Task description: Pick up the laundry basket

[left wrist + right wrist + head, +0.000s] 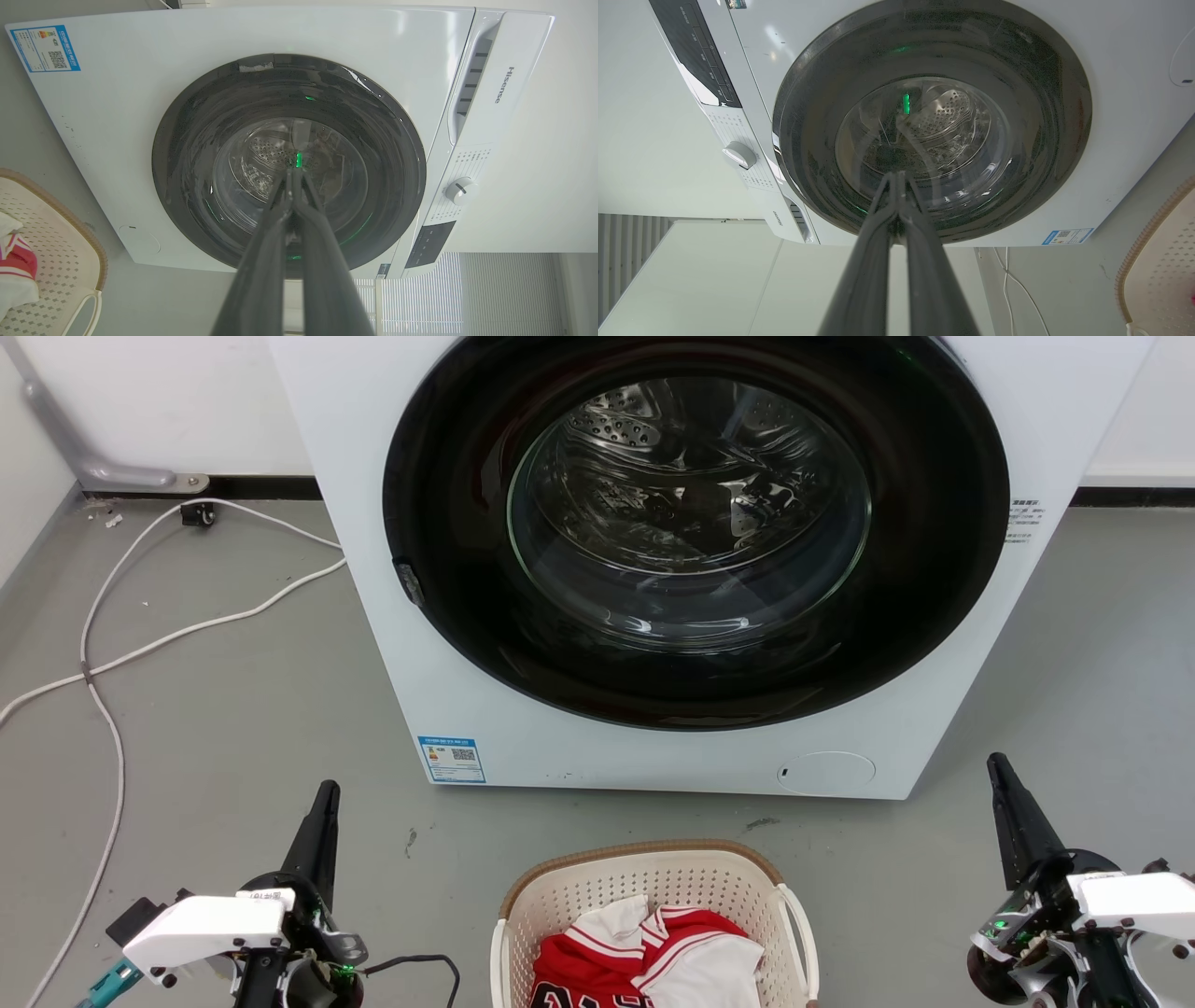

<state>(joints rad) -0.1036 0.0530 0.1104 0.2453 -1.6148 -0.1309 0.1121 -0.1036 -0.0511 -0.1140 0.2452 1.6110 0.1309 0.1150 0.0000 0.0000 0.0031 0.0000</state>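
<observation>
The grey floor [233,709] carries everything here. On it stands the white washing machine [695,537], its round glass door apparently closed, taking up the upper part of the head view. Just in front of the machine, at the bottom middle of that view, sits the laundry basket [653,885], resting on the floor with its brown rim level and its near end cut off by the lower edge. Inside it a red and white garment [644,952] lies loosely heaped. One white side handle [801,933] shows on the basket's right end and another [498,952] on its left.

The left tool [326,795] hangs to the basket's left and the right tool [997,767] to its right; each is well apart from the basket and points toward the machine. In both wrist views the two dark fingers lie pressed together with nothing between them, and an edge of the basket shows off to one side. A thin white cable [187,635] trails over the floor at the far left, away from the basket.

By this showing the task has hardly begun: the basket is neither touched nor raised, and no handle is gripped. What seems left is nearly all of it: parting the fingers, bringing both tools in to the handles or rim, closing on them, and lifting evenly so that the garment does not tip out.
</observation>
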